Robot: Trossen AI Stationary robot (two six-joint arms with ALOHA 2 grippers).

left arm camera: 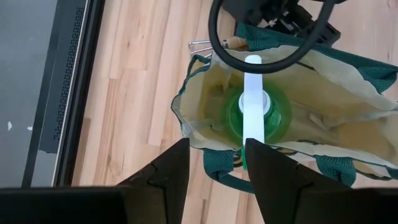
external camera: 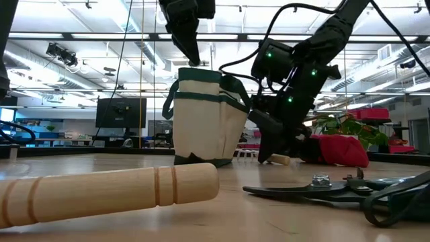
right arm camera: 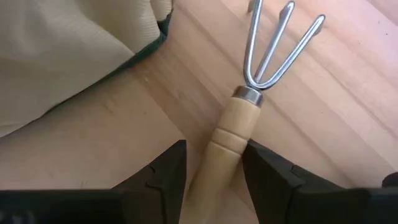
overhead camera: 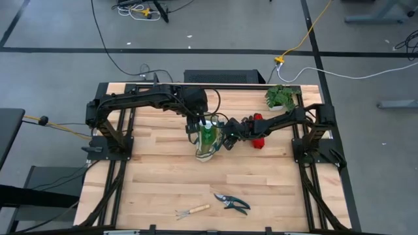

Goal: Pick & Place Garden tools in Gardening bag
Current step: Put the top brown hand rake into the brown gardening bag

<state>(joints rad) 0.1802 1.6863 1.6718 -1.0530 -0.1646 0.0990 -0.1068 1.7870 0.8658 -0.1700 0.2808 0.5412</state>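
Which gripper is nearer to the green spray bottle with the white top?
Left. The left gripper hovers open directly above the green spray bottle with white top inside the beige canvas bag; the right gripper, straddling a wooden-handled rake, is beside the bag.

The gardening bag (external camera: 205, 117) is being shown upright at mid-table, with one dark gripper (external camera: 190, 48) being held above it. A wooden handle (external camera: 107, 191) and pruning shears (external camera: 336, 188) are being seen foremost.
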